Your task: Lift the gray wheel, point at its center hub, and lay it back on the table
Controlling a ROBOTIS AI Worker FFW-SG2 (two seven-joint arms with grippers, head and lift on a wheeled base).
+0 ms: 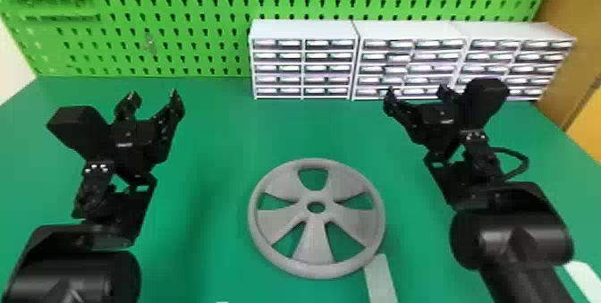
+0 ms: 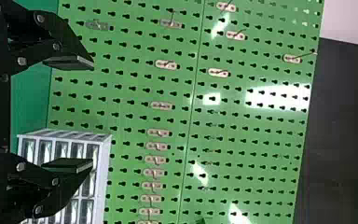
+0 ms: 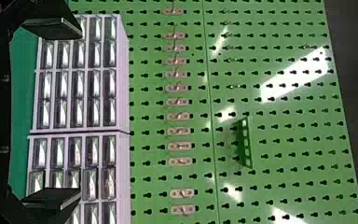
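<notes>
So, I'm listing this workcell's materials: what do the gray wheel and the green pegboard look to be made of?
The gray wheel looks like matte plastic, judging by its even gray and soft shading, though painted metal can't be ruled out. The green pegboard seems to be glossy painted metal, given its bright reflections.

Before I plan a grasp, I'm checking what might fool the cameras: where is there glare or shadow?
Head view: soft shadow on the tabletop left of the gray wheel, bright glints on the drawer fronts; left wrist view: white glare patches on the green pegboard; right wrist view: similar patches there.
</notes>
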